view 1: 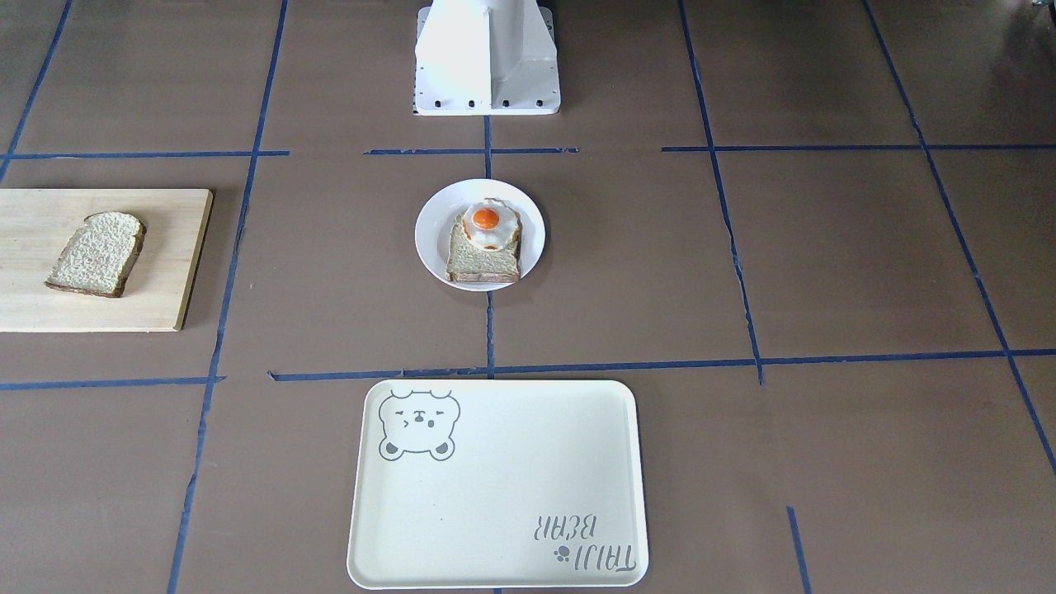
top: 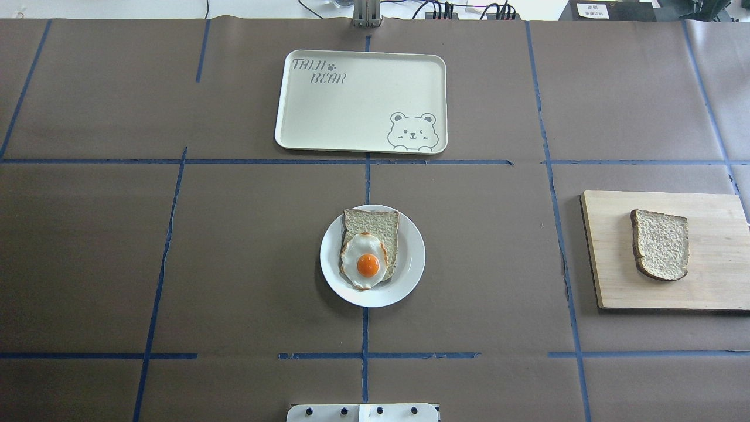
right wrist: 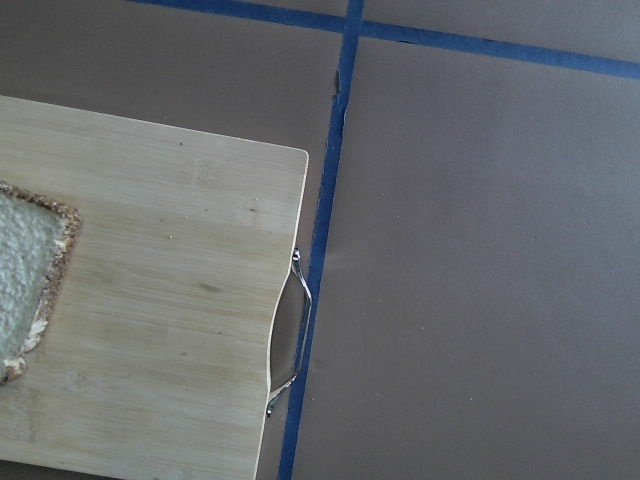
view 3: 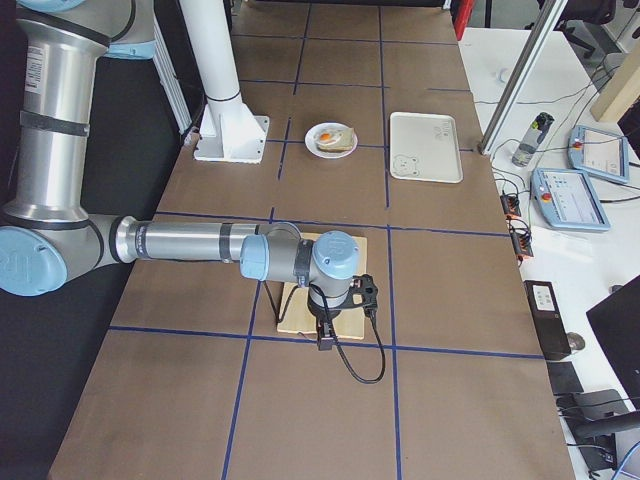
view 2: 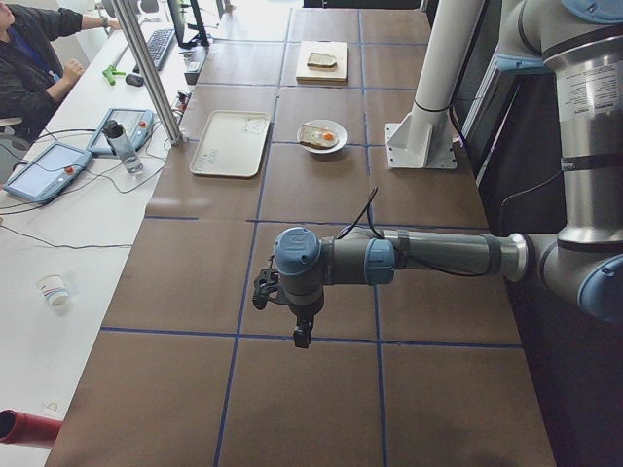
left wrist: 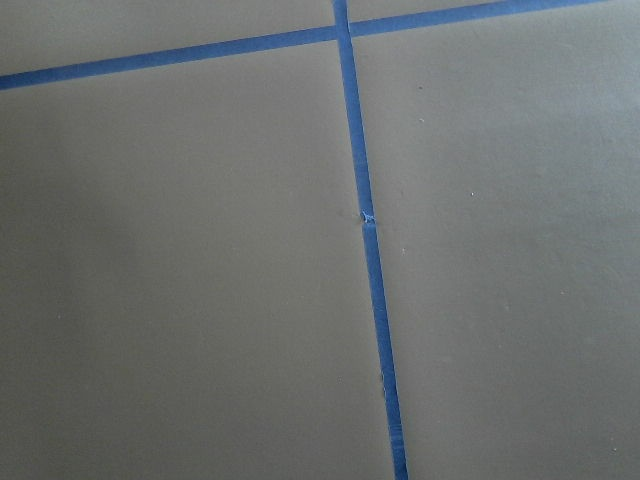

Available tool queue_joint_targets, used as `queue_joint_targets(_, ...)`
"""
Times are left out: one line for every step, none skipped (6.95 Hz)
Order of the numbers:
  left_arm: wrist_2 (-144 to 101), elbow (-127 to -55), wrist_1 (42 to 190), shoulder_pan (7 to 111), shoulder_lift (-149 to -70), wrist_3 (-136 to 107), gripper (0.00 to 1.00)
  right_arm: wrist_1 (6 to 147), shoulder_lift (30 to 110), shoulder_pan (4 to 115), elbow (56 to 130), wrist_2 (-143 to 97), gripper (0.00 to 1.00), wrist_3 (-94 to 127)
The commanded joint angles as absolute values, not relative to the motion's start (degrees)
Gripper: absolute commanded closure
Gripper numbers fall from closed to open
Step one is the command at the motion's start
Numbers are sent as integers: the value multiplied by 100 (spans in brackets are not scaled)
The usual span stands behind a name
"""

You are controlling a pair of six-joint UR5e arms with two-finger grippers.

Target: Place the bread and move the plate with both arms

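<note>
The bread [view 1: 96, 253] lies flat on a wooden cutting board [view 1: 169, 247] on the robot's right; it also shows in the overhead view [top: 661, 244] and at the left edge of the right wrist view [right wrist: 25, 270]. The white plate [view 1: 431, 235] sits mid-table before the pedestal and holds a paler slice with a fried egg [view 1: 487, 221]. My right gripper [view 3: 325, 338] hangs over the board's outer end. My left gripper [view 2: 301, 334] hangs over bare table far to the robot's left. Both show only in side views, so I cannot tell whether they are open or shut.
A cream rectangular tray [top: 351, 99] with a bear drawing lies beyond the plate, on the operators' side. The white pedestal [view 1: 487, 58] stands behind the plate. Blue tape lines grid the brown table. An operator's desk with tablets [view 2: 44, 170] borders the far edge.
</note>
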State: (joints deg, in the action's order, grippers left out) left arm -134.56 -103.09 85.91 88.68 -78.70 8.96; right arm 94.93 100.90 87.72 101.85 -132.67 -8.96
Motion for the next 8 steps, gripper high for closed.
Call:
queue_joint_targets(-13456, -10310, 8596, 8868, -7875, 896, 0, 9483, 10055, 8780, 10213, -13271, 0, -896)
queue_joint_targets(-13456, -10310, 8596, 8868, -7875, 896, 0, 9475, 10046, 8772, 10230, -13271, 0, -931)
queue_joint_targets(-13465, -10310, 8596, 8868, -7875, 888, 0, 9266, 10028, 8754, 10239, -13263, 0, -914)
queue_joint_targets(-13465, -10310, 8596, 8868, -7875, 888, 0, 9037, 10089, 8702, 10204, -13628, 0, -610)
queue_joint_targets(-13474, -10310, 8596, 8868, -7875, 888, 0, 8609, 10177, 8510, 10195, -13954, 0, 55)
queue_joint_targets(-13474, -10310, 8604, 8868, -7875, 888, 0, 7708, 10378, 8195, 10187, -13957, 0, 1071)
queue_joint_targets(-13482, -10310, 8604, 8868, -7875, 896, 0, 6472, 10510, 7722, 10134, -13914, 0, 2482)
queue_joint_targets(-13491, -10318, 8596, 8868, -7875, 896, 0, 5155, 10555, 7221, 9847, -13878, 0, 3792)
